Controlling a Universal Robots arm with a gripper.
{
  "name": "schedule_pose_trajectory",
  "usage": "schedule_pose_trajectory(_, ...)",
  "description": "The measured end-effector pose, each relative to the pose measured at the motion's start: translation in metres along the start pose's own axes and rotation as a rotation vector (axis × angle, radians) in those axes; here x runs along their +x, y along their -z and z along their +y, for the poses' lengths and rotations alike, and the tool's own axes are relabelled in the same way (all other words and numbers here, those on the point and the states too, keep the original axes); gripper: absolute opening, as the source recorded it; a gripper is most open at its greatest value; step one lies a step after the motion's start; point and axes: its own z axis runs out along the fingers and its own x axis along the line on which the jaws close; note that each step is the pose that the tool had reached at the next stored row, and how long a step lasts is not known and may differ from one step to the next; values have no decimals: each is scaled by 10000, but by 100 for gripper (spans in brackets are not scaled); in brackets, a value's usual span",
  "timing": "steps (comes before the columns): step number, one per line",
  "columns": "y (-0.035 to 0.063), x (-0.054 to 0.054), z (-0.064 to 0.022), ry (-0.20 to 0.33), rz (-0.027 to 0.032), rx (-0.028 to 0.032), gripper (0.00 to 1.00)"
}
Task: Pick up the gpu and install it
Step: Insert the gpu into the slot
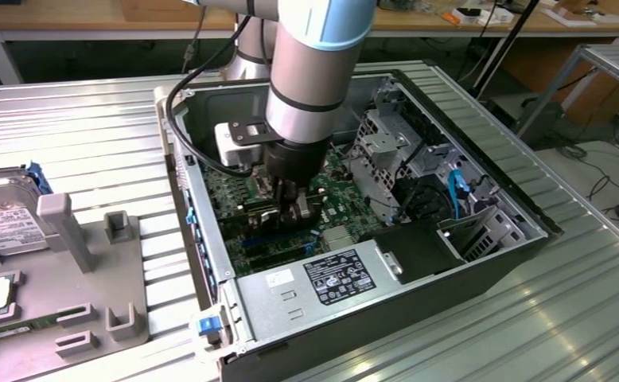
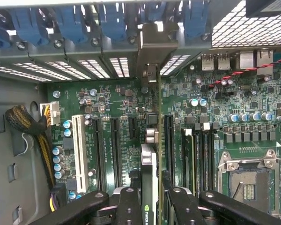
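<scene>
end effector [image 2: 150, 199] gripping gpu [image 2: 149, 164] (edge-on), over motherboard [image 2: 210, 117]

Open black PC case [image 1: 522, 208] lies on its side on the ribbed metal bench [image 1: 76, 127], so access is from above only. The hand [image 1: 288, 208] is down inside, mid green motherboard [image 2: 112, 101], jaws closed on the thin green gpu card with silver bracket [image 2: 150, 154] standing edge-on. Tight either side: black slots [image 2: 114, 150] and white slot [image 2: 78, 152] flank it. Silver drive cage [image 1: 379, 147] crowds the exterior view's right; silver labelled power supply box [image 1: 321, 278] blocks the near end. Blue slot clips [image 2: 107, 21] line the rear wall. Braided yellow-black cable bundle [image 2: 30, 129] hugs one wall. CPU socket [image 2: 246, 176] area is lower, more open.
</scene>
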Motion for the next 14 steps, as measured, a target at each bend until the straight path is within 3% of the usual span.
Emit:
schedule_pose_trajectory(4,29,0,-1,-3,6,-69,27)
schedule_pose_trajectory(14,52,0,0,-4,9,-74,27)
